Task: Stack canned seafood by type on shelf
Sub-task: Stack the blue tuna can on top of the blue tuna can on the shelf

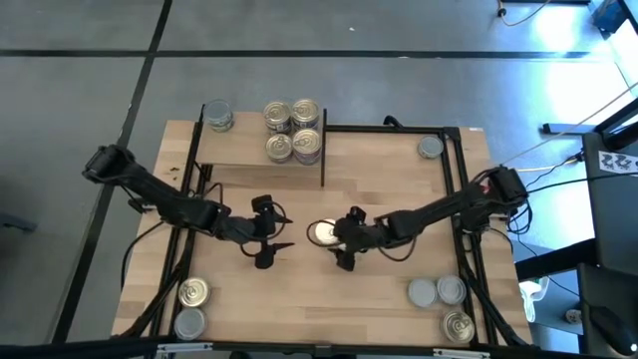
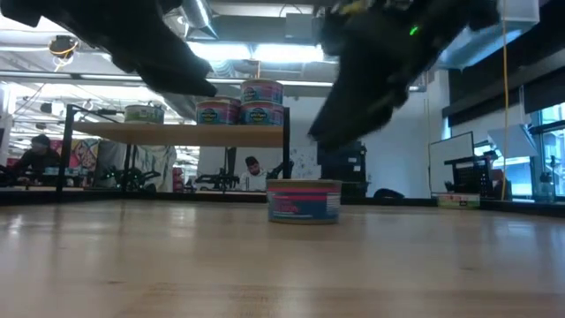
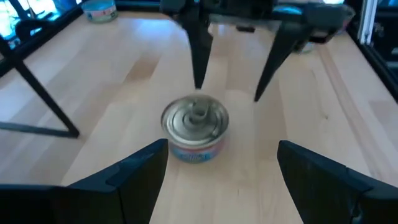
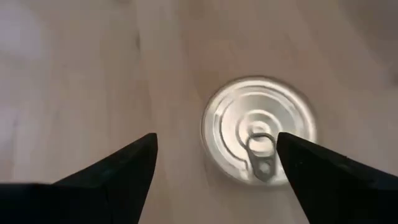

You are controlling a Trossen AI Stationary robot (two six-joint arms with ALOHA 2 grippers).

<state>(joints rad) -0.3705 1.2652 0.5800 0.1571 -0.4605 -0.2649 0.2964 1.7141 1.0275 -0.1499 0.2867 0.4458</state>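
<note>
A lone pull-tab tin (image 1: 322, 233) sits upright near the table's centre, between the two grippers: the right gripper (image 1: 344, 242) hangs just at its 3 o'clock side with fingers spread wide and nothing in them, and the left gripper (image 1: 265, 235) is a little off at 9 o'clock, also wide and empty. The step in hand looks like the left arm's pickup of this tin. To do it well, the fingers should come down centred, one on each side of the round wall, and close low on the body — not on the rim or tab — so the tin stays level for the lift to the shelf (image 1: 249, 150) at 11 o'clock, where it belongs with its like. Counted from above: five tins on the shelf, one alone at its left end (image 1: 218, 116) and four clustered (image 1: 293, 130); one silver-topped tin (image 1: 431, 148) at 1 o'clock; two tins (image 1: 190, 307) at 7 o'clock; three (image 1: 444, 303) at 5 o'clock — twelve visible tops with the centre one, though stacked tins may hide more.
</note>
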